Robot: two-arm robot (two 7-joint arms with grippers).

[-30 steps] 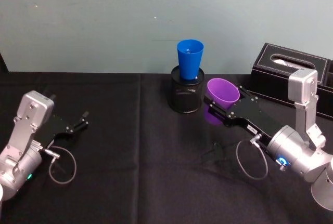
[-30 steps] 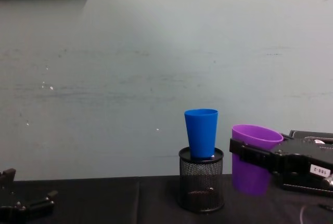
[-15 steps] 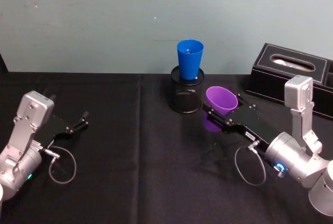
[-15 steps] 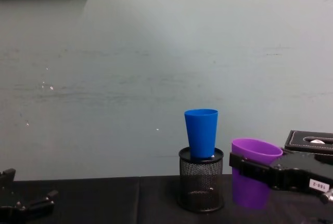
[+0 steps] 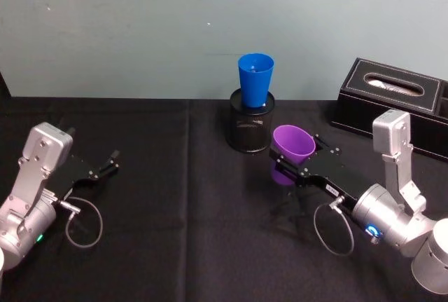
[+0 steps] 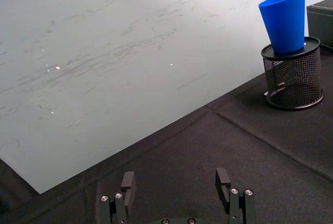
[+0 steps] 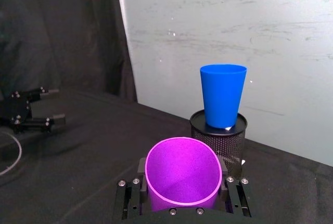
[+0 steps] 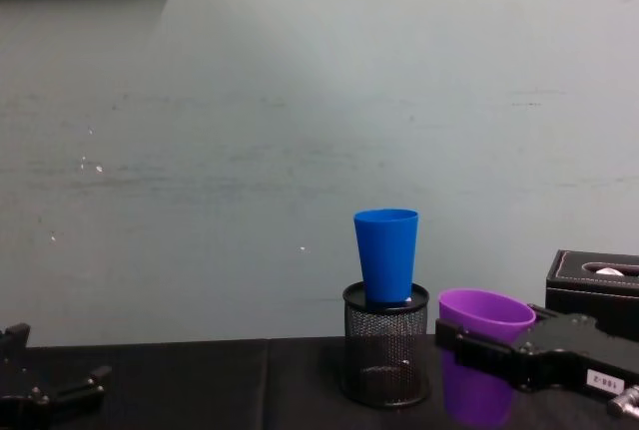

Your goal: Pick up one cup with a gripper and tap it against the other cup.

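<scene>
The short purple cup [image 5: 292, 144] [image 7: 182, 174] [image 8: 484, 350] hangs upright just above the black cloth, with my right gripper [image 5: 302, 161] [image 7: 181, 190] shut on its sides. It sits right of and nearer than the black mesh holder [image 5: 250, 129] [image 8: 385, 354]. The taller blue cup [image 5: 255, 80] [image 7: 222, 95] [image 8: 386, 253] [image 6: 285, 19] stands upright on top of that holder, apart from the purple cup. My left gripper [image 5: 110, 162] [image 6: 177, 181] rests open and idle at the far left of the table.
A black tissue box [image 5: 392, 102] [image 8: 592, 281] stands at the back right, close behind my right arm. A pale wall closes off the table's far edge. A cable loop [image 5: 84, 223] lies beside the left arm.
My right gripper has moved downward with the purple cup, which now hangs lower beside the mesh holder. The left arm and blue cup have not moved.
</scene>
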